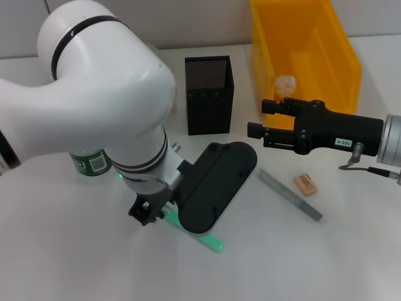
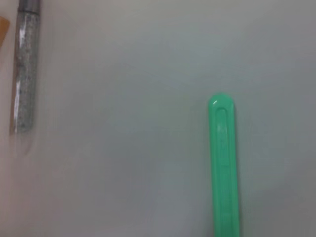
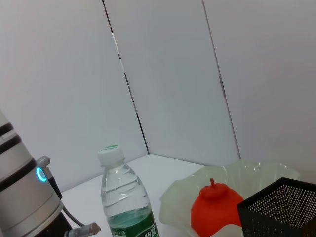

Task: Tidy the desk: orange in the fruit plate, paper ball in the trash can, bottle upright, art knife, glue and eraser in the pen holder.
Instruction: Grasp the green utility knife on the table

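The pen holder point(image 1: 209, 94) stands on the table point(image 1: 351, 251). To its right sits the trash can point(image 1: 307, 56), the paper ball point(image 1: 285, 84) inside. Left of the pen holder stands the bottle point(image 3: 126, 200) upright; also left of the holder, the orange point(image 3: 215, 207) rests in the fruit plate point(image 3: 180, 195). The eraser point(image 1: 306, 183) lies nearer than the holder, to its right.

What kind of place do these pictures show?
Probably an office desk set up for a tidying test: a white tabletop with a square black mesh pen holder, a small tan eraser and a yellow-orange plastic trash bin.
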